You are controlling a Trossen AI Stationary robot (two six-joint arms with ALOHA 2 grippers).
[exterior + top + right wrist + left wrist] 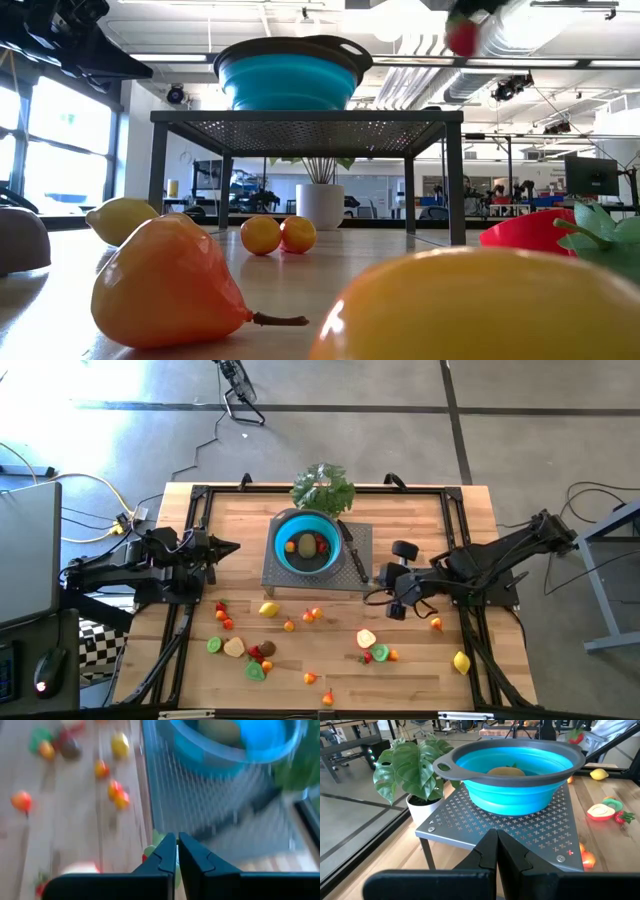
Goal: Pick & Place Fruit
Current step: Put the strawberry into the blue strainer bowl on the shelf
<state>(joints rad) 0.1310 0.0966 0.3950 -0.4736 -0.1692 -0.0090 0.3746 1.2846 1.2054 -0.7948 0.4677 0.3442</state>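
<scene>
Fruit (290, 624) lies scattered on my table, some already in the blue bowl (306, 542); left gripper (232, 547) clenched empty, right gripper (378, 576) clenched on a small red-green piece (150, 851).

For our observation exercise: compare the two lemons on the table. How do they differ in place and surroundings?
The left lemon lies just in front of the grey rack, with small fruits close by; the right lemon lies alone near the table's front right corner, far from the rack. The right gripper is nearer the right lemon. Both are yellow, whole and untouched.
</scene>
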